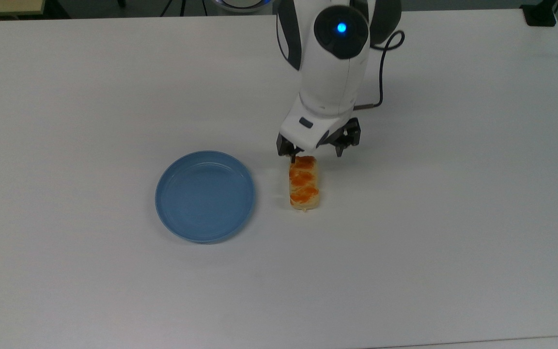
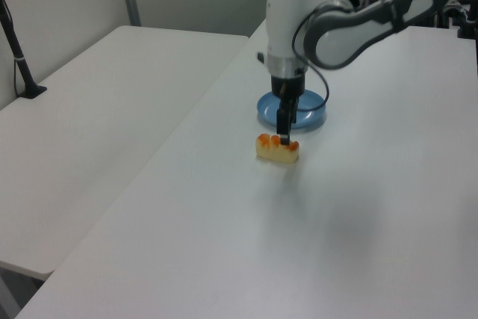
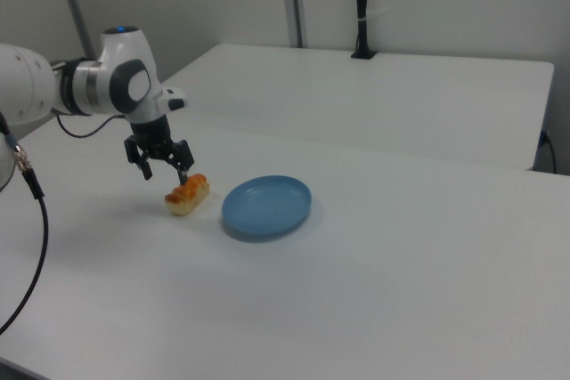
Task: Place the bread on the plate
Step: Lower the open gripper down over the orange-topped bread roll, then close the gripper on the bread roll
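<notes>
White tables (image 3: pixel 419 86) (two, side by side) before pale partition walls (image 3: pixel 427 6).

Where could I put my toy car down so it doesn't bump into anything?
Lots of bare table: the top view's right side past the bread, the whole strip below the plate, and the top view's left. It is crowded only where the open gripper hangs at the bread's far end, and between bread and plate.

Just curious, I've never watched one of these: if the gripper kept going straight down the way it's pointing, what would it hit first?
Probably the bread. The gripper hangs open, pointing down over the bread's far end in the top view, though one fingertip may land on the table beside it.
</notes>
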